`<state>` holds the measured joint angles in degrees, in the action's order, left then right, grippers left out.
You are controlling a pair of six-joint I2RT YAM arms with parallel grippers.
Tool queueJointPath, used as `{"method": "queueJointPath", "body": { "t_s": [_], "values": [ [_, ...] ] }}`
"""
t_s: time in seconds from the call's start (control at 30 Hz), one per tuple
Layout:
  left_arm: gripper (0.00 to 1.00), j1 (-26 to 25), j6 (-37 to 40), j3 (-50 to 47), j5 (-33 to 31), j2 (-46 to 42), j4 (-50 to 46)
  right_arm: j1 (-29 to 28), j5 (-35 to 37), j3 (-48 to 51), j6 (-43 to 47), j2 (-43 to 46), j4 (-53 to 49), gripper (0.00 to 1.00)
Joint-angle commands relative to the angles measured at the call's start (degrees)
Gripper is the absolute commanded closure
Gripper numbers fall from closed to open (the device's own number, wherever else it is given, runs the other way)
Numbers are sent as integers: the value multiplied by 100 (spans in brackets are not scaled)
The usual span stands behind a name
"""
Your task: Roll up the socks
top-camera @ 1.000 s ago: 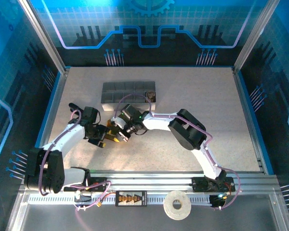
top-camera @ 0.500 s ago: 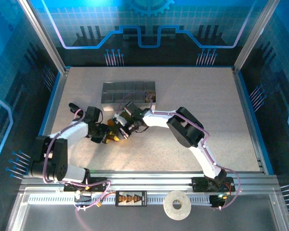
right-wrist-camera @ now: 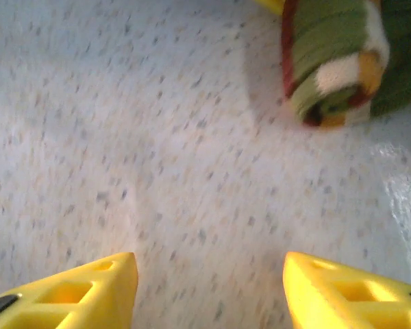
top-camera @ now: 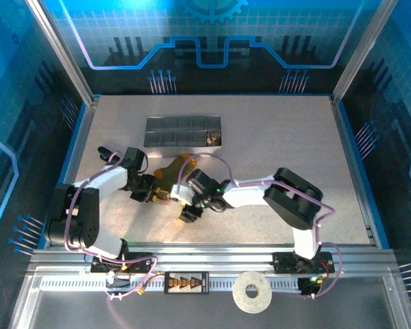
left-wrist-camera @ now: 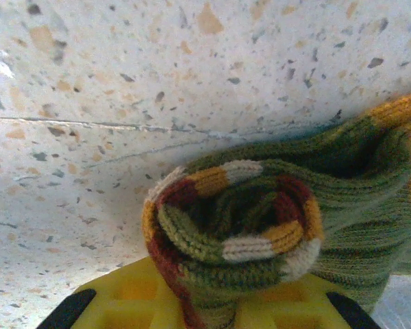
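While the roll is kept tight on the left side, the other side has been let go.

On the left, the left fingers point(left-wrist-camera: 123, 305) have just been closed. A second ago they were spread. Now the rolled end of the green sock point(left-wrist-camera: 233, 233) is pinched between them. In the left wrist view the roll is seen end-on, with its red, orange and cream stripes curled round like a snail shell. It is held right down at the worktop point(top-camera: 294, 137).

In the middle, as seen from the top, the rest of the green sock is still spread flat, with its orange part pointing to the grey tray point(top-camera: 157, 125). So only part of the sock looks rolled.

Further right, the right fingers point(right-wrist-camera: 75, 288) have just been opened and pulled back toward the near edge. A second ago they were pressed together at the sock. Now they are spread wide, nothing is held in them, and the roll is seen well apart from them in the right wrist view.

It looks as if the roll has been passed to the left side so it cannot come undone. More rolling is likely still needed.

At the right end of the tray, a brown thing point(top-camera: 214, 137) is seen in one box. It may be the other sock, but that cannot be told.
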<state>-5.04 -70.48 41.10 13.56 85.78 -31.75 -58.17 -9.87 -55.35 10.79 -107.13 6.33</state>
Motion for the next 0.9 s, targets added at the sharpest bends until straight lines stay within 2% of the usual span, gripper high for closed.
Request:
{"method": "queueJointPath", "body": {
  "t_s": [0.0, 0.13, 0.37, 0.5, 0.77, 0.87],
  "values": [
    [81, -67, 78, -405, -304, 291, -1586, -299, 1634, 240, 1554, 311, 1365, 38],
    [81, -67, 196, -314, -345, 308, -1804, -538, 1909, 16, 2389, 125, 1482, 37],
    [81, -66, 222, -237, -450, 402, -1850, -814, 2079, -887, 2891, -710, 1187, 40],
    [82, -67, 260, -108, -494, 489, -1870, -871, 1858, -1160, 2832, -953, 826, 47],
    [83, -66, 367, 69, -491, 537, -1925, -776, 2511, -1355, 2297, -1423, 477, 60],
    [83, -61, 425, 102, -491, 521, -1958, -692, 2547, -1565, 2103, -1567, 210, 68]
  ]
}}
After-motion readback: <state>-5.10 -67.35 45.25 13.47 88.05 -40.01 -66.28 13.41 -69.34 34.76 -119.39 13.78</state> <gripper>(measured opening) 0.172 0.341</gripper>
